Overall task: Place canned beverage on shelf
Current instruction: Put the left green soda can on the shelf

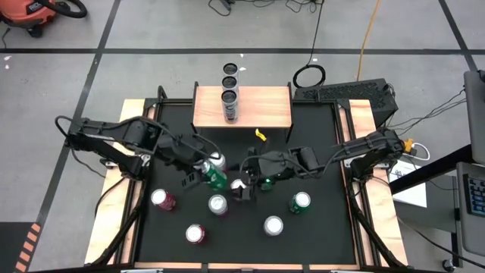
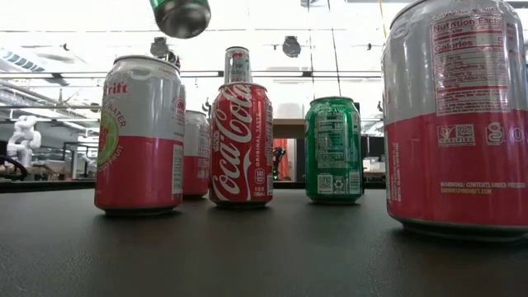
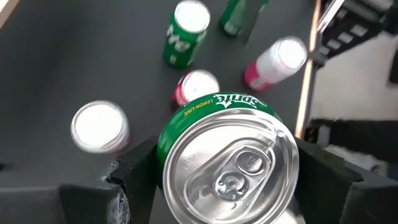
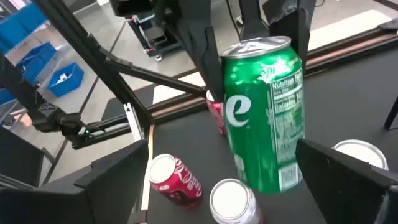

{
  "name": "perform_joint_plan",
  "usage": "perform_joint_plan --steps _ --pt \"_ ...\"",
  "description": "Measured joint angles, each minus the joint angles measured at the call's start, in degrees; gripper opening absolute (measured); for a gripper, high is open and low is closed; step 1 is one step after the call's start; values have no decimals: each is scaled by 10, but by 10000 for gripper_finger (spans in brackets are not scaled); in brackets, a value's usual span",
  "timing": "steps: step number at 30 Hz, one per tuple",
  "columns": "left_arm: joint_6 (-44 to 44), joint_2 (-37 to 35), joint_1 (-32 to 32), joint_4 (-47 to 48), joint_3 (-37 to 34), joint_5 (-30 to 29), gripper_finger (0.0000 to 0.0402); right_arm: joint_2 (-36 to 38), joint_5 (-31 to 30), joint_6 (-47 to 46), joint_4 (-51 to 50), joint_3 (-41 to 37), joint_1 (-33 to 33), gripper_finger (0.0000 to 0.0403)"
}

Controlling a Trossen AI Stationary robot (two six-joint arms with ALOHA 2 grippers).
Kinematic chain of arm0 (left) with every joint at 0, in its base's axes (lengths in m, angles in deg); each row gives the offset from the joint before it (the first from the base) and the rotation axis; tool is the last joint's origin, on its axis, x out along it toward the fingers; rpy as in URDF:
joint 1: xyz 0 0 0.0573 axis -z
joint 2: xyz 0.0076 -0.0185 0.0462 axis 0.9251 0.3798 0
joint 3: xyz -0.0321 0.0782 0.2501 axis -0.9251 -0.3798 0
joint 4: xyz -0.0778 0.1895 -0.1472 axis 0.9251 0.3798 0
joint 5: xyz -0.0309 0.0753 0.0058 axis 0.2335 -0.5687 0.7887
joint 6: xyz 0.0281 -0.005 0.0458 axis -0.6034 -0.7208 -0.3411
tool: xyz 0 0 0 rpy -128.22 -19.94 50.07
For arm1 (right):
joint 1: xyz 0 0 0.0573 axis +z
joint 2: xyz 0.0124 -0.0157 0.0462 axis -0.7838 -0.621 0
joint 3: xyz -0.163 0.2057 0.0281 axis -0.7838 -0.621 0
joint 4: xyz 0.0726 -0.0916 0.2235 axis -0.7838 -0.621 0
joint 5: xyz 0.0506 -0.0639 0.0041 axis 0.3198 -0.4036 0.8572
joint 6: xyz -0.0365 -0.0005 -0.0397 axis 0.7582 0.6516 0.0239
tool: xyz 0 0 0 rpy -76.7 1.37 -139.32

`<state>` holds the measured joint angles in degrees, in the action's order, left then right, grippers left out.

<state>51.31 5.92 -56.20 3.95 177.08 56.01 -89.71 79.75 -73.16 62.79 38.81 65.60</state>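
Left gripper (image 3: 217, 186) clamps a green Sprite can (image 3: 227, 162) between its dark fingers (image 3: 134, 171), lifted clear of the black table (image 1: 174, 250) near the middle of its left half; "Sprite" and "LEMON-LIME" read along the can's green shoulder, and its silver top with the pull tab faces the wrist camera. From above, the can's (image 1: 214, 171) long axis is tipped off upright, silver top toward the far edge. At table height only its rounded silver base (image 2: 181, 16) shows, hanging above the standing cans.

Right gripper (image 1: 244, 187) waits just beside it near the table's centre, fingers (image 4: 345, 171) spread wide and holding nothing; its camera catches the lifted can's (image 4: 264, 118) side, with a "Nutrition Facts" panel.

Several cans stand upright near the centre and on the front half of the table. A red Coca-Cola can (image 2: 241, 144) reads "Coca-Cola ORIGINAL TASTE"; a green can (image 2: 334, 150) shows a printed panel too small to read; a white-and-pink can (image 2: 139, 136) shows its brand label and another like it (image 2: 454, 115), closest to the front edge, carries "Nutrition Facts" and "Calories".

At the middle of the far edge stands the shelf (image 1: 265, 106), light wood on black legs, with three cans (image 1: 229, 92) lined up front to back near its centre.
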Motion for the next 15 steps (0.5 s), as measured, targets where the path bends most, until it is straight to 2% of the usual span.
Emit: perform_joint_plan --steps 4,15 --pt "18 0 0 -32 2 0 283 -1 4 12 -15 19 -11 398" --pt "100 0 -4 -109 2 -24 283 0 33 60 -182 152 -42 399"
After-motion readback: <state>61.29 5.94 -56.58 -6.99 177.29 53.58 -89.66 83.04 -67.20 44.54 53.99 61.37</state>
